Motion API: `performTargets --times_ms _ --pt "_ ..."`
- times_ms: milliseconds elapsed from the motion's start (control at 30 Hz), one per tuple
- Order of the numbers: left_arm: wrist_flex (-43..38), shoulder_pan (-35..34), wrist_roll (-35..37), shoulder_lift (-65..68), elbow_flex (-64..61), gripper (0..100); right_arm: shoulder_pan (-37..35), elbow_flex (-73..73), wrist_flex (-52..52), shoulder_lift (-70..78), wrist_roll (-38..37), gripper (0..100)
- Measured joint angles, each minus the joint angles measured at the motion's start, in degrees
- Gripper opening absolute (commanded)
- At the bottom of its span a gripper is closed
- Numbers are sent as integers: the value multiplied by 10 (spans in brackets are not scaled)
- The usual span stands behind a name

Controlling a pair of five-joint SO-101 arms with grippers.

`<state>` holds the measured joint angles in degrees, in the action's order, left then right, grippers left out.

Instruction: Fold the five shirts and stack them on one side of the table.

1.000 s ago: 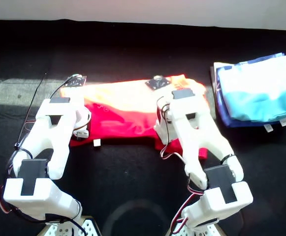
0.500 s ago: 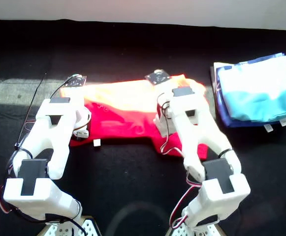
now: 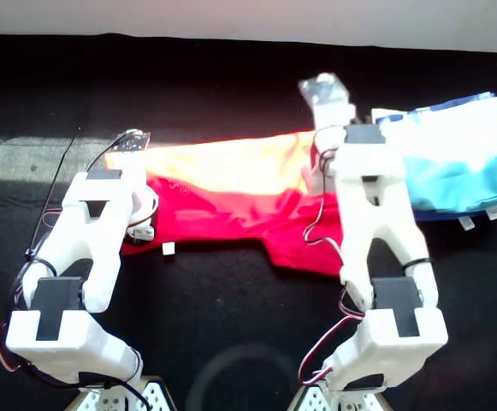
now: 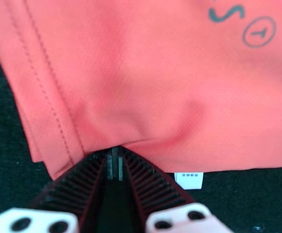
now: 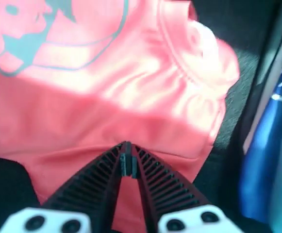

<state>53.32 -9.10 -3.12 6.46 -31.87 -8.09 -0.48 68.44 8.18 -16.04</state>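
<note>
High view: the red shirt (image 3: 231, 201) lies stretched sideways across the black table (image 3: 231, 77), running from the left arm (image 3: 85, 248) to the right arm (image 3: 376, 214). A band of sun falls on its far half and turns it orange-yellow, while the near half is deep red. The near edge is uneven, sagging closer to the arms' bases towards the right. A small white label (image 3: 168, 249) sticks out from that edge, close to the left arm.

Up close, the left gripper (image 4: 114, 162) has its jaws pressed together with a tuck of the shirt's edge nipped between the tips, and the cloth puckers where they bite. The fabric there is a fine weave with two rows of stitching along a hem, and dark teal marks are printed farther in.

The right gripper (image 5: 126, 162) is likewise clamped on the shirt, jaws meeting on a fold at the other end. Just beyond it are the ribbed collar (image 5: 189, 53) and a large teal print (image 5: 58, 29).

On the right side of the table sits a stack (image 3: 462, 163) of folded shirts in white, teal and blue. It is just beside the right arm, which hides whether it touches the red shirt
</note>
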Motion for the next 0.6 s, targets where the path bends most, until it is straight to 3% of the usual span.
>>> performTargets --times_ms 200,600 --pt "0 0 0 0 0 9 18 -65 -120 105 0 6" --pt "0 0 0 0 0 9 56 -288 -130 360 0 6"
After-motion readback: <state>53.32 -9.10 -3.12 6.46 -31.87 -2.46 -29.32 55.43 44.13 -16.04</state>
